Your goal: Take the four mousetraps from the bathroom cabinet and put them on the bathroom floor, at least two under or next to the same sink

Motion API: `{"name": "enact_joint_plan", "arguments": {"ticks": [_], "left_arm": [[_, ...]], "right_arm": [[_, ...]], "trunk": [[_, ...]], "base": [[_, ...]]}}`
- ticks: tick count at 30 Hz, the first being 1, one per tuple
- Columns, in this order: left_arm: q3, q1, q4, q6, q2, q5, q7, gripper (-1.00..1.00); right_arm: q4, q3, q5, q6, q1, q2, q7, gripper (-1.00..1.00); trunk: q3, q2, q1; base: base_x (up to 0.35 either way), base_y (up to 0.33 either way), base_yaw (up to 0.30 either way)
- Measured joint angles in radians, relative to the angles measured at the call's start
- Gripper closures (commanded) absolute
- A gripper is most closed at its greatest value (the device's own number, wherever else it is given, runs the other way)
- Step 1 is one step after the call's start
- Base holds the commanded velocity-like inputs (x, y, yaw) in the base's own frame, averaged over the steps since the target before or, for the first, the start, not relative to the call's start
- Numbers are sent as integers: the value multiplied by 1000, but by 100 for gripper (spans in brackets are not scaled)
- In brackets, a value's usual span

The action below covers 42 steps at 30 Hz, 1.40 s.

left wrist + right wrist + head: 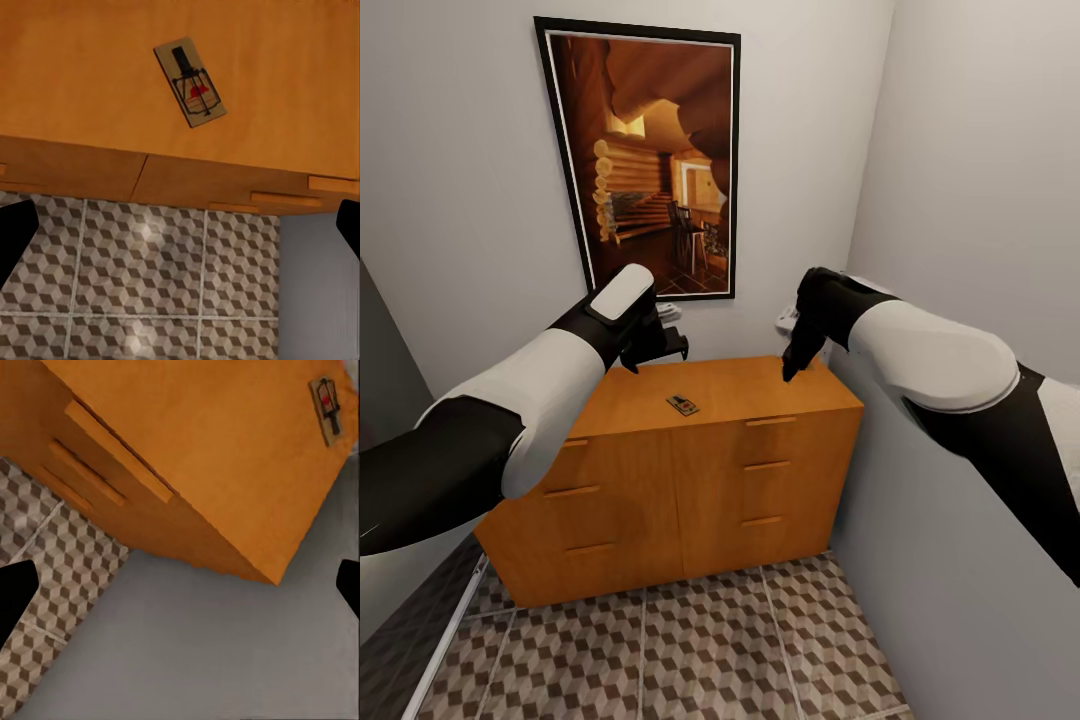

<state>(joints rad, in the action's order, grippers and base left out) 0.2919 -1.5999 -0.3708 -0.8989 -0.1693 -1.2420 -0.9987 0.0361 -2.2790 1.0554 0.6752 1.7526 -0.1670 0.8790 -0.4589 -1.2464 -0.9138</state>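
Mousetrap (682,404) lies on cabinet (660,500) top above tiled bathroom floor (660,650).

Both arms reach forward and bend in. The left gripper (660,345) points toward 5 o'clock, fingers apart. The right gripper (792,368) points toward 6 o'clock, fingers apart.
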Motion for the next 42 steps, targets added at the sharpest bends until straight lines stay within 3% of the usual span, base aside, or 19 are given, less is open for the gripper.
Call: {"name": "enact_joint_plan", "arguments": {"ticks": [3, 4, 8, 9, 10, 13, 15, 18, 20, 23, 27, 30, 37, 42], "left_arm": [[-1, 0, 3, 34, -2, -5, -1, -100], [-1, 0, 5, 58, -5, -9, -3, -100], [2, 0, 12, 67, -5, -41, -9, -100], [1, 0, 13, 62, -5, -55, -9, -100], [0, 0, 18, 46, -5, -89, -12, -100], [2, 0, 35, 29, -5, -146, -27, -100], [3, -1, 69, 41, -5, -188, -66, -100], [3, -1, 103, 107, -5, -214, -114, -100], [3, -1, 124, 217, -5, -233, -160, -100], [4, -1, 135, 303, -5, -250, -215, -100], [3, -1, 140, 371, -5, -287, -303, -100], [3, 0, 142, 386, -5, -301, -325, -100], [5, 0, 145, 405, -5, -312, -411, -100], [5, 0, 145, 408, -5, -313, -435, -100]], "right_arm": [[0, 1, 62, 68, 1, -7, -90, -100], [-1, 3, 115, 107, 1, -7, -135, -100], [-2, 5, 218, 162, 2, -7, -220, -100], [-2, 5, 240, 170, 2, -7, -241, -100], [-2, 5, 276, 182, 2, -7, -280, -100], [-1, 6, 323, 193, 2, -7, -331, -100], [-2, 7, 372, 204, 2, -7, -361, -100], [-1, 7, 422, 228, 2, -7, -376, -100], [-1, 7, 468, 263, 2, -7, -385, -100], [-1, 7, 508, 301, 4, -7, -390, -100], [0, 6, 528, 324, 12, -7, -393, -100], [0, 6, 533, 337, 14, -7, -395, -100], [0, 6, 538, 344, 17, -7, -396, -100], [-1, 6, 538, 341, 18, -7, -396, -100]], "trunk": [[0, 0, 0], [0, 0, 0], [0, 0, 0], [0, 0, 0], [0, 0, 0], [0, 0, 0], [0, 0, 0], [0, 0, 0], [0, 0, 0], [0, 0, 0], [0, 0, 0], [0, 0, 0], [0, 0, 0], [0, 0, 0]], "base": [[0, 0, 0], [0, 0, 0], [0, 0, 0], [0, 0, 0], [0, 0, 0], [0, 0, 0], [0, 0, 0], [0, 0, 0], [0, 0, 0], [0, 0, 0], [0, 0, 0], [0, 0, 0], [0, 0, 0], [0, 0, 0]]}}
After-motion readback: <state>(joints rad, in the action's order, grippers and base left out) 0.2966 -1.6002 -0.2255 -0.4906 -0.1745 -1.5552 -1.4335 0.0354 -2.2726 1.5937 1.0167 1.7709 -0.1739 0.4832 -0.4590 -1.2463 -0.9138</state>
